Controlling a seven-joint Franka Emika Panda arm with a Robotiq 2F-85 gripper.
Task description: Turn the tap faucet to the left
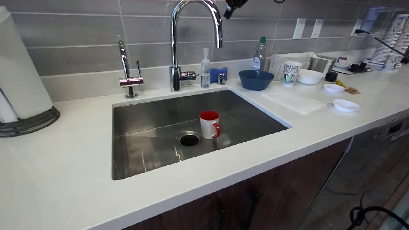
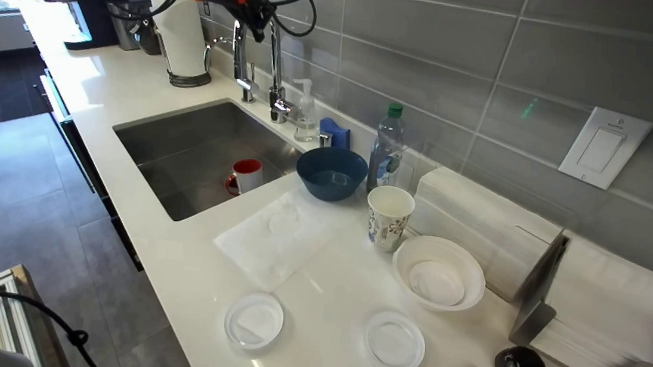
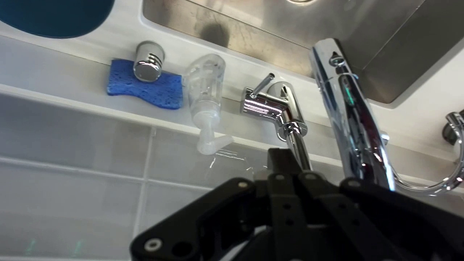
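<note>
The tap faucet [image 1: 174, 44] is the tall chrome gooseneck behind the sink. In an exterior view its arched spout points to the right over the sink; in another its upper part is hidden behind my arm, with the lower stem [image 2: 277, 59] visible. In the wrist view its thick spout [image 3: 357, 119] is right of my fingers, and its stem [image 3: 297, 143] runs down behind them. My gripper [image 3: 284, 157] is shut and holds nothing. Its dark tip [image 1: 228, 12] is high up, just right of the spout with a small gap. The gripper also shows in an exterior view [image 2: 259, 33].
A short chrome tap [image 1: 129, 81] stands left of the faucet. A soap dispenser [image 1: 205, 72], blue sponge [image 1: 219, 74], blue bowl [image 1: 256, 80] and green-capped bottle [image 1: 260, 54] stand to the right. A red and white mug [image 1: 209, 127] stands in the sink [image 1: 153, 150]. The tiled wall is close behind.
</note>
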